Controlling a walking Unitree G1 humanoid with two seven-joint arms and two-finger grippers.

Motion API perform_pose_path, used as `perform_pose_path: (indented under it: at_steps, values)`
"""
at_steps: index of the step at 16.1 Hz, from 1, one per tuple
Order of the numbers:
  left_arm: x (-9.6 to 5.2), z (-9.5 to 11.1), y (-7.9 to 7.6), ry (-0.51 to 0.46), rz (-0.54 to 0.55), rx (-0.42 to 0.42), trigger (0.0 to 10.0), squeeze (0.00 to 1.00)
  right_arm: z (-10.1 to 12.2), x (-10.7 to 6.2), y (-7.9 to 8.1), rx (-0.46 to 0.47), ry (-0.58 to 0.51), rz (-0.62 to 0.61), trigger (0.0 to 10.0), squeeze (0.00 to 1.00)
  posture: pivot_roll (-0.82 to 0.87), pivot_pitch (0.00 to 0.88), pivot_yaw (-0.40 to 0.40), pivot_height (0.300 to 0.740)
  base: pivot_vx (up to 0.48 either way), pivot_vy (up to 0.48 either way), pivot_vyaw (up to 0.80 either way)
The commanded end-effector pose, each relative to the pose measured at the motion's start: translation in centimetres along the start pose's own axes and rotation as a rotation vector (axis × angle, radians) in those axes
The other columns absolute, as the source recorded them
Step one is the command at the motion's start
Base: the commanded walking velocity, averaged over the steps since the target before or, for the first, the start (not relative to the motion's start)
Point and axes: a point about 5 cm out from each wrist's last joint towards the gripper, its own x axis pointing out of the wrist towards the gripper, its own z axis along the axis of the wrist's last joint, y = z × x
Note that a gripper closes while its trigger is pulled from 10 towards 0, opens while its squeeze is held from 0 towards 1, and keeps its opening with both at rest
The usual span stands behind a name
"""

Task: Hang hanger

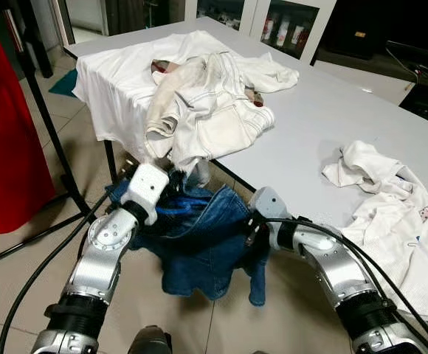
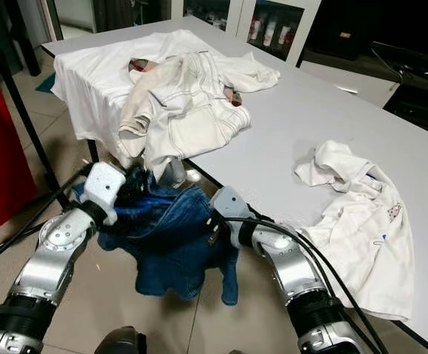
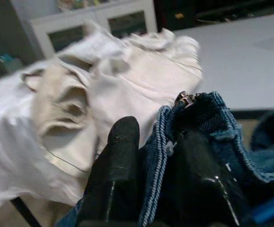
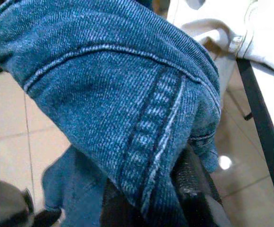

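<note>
Hanger itself is hard to make out (perhaps the blue bit in the folds); the left gripper pinches the waistband of the blue denim jeans, the right gripper clamps another fold. Heavy, floppy cloth sags below the grey bench; the stiffer seamed band suits gripping.

Both silver arms reach forward and inward, grippers closed on cloth between them.

The left arm is bent at the elbow, its white wrist block raised, and the left gripper has its black fingers pinched together over a folded edge of blue denim. The right arm angles in from the right, cables trailing along it, and the right gripper clamps the same denim, its fingertips mostly buried under the fabric.
</note>
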Motion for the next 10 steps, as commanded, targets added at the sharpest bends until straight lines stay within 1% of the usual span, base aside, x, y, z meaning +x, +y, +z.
perform_pose_path:
  at_steps: [1,2,4,6,9,10]
  values:
    - [0.4,0.2,-0.4,-0.008,0.002,0.009,10.0,0.00,2.7,0.0,-0.3,-0.030,-0.170,0.006,0.0,0.00,0.19,0.000,-0.104,0.710,0.000,0.000,0.00]
    - [0.5,0.9,-0.1,-0.053,0.023,0.012,10.0,0.00,2.8,0.1,-0.1,0.002,-0.209,0.010,0.0,0.00,0.19,0.000,-0.103,0.710,0.000,0.000,0.00]
    - [0.4,1.9,0.2,-0.117,0.032,0.023,10.0,0.00,2.6,0.3,0.1,0.033,-0.237,0.004,0.0,0.00,0.19,0.000,-0.102,0.710,0.000,0.000,0.00]
    - [0.4,2.6,0.8,-0.157,0.069,0.050,10.0,0.00,2.3,0.5,-0.1,0.065,-0.264,-0.034,0.0,0.00,0.20,0.000,-0.098,0.710,0.000,0.000,0.00]
    - [0.2,2.8,1.2,-0.166,0.068,0.050,10.0,0.00,2.4,0.7,-0.5,0.072,-0.283,-0.078,0.0,0.00,0.20,0.000,-0.093,0.710,0.000,0.000,0.00]
    - [0.1,2.7,1.1,-0.167,0.051,0.026,10.0,1.00,2.4,0.8,-0.6,0.071,-0.287,-0.086,0.0,0.00,0.20,0.000,-0.091,0.710,0.000,0.000,0.00]
